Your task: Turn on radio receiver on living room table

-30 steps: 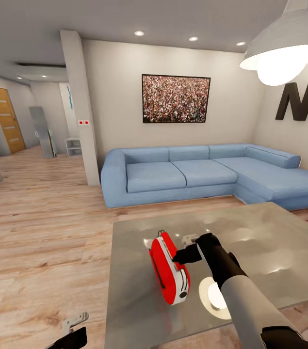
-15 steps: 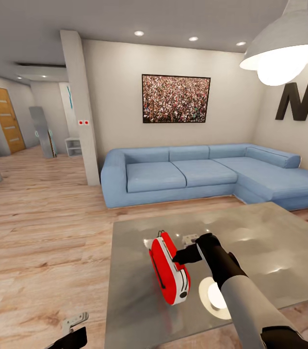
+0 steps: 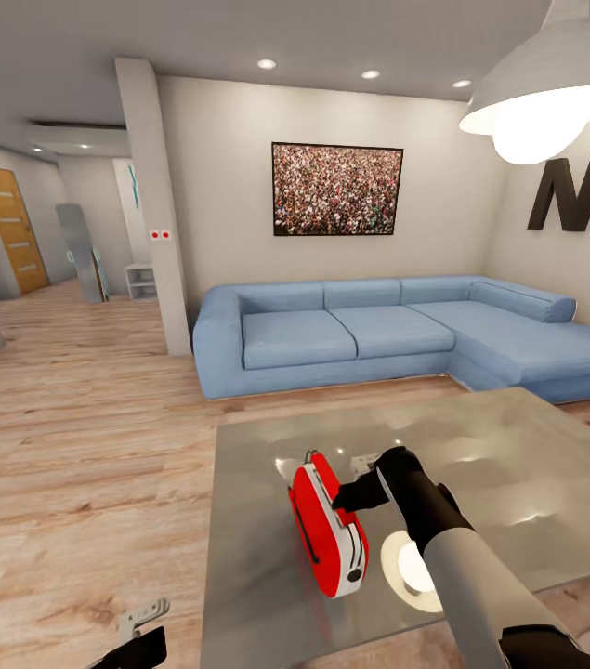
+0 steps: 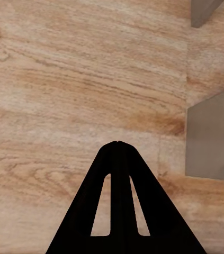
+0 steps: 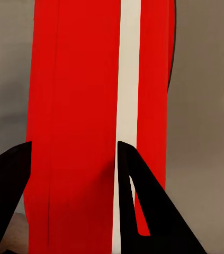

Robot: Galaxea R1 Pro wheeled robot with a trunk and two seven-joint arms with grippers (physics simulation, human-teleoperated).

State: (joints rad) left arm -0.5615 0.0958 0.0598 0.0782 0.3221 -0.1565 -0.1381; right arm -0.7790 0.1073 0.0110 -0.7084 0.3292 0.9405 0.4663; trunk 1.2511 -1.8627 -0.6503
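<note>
The red radio receiver [image 3: 325, 531] with its white face stands upright, a little tilted, on the glossy grey table [image 3: 517, 446] in the living room. My right gripper [image 3: 343, 499] reaches in from the right and touches the radio's upper red side. In the right wrist view the radio [image 5: 80, 79] sits very close, and the right gripper [image 5: 74, 143] is open, its dark fingers [image 5: 143, 211] spread across the red body. My left gripper [image 3: 144, 621] hangs low at the table's left; in the left wrist view it [image 4: 117, 144] is shut over the wood floor.
A blue L-shaped sofa [image 3: 378, 325] runs behind the table, under the crowd picture [image 3: 336, 189] and black letter N [image 3: 569, 190]. The grey pendant lamp [image 3: 545, 93] hangs at upper right. A pillar [image 3: 160, 214] and hallway lie left. Grey table slabs [image 4: 213, 132] stand near the left gripper.
The radio has shifted slightly toward me and stands a bit straighter under the right gripper's touch. Both arms have barely moved.
</note>
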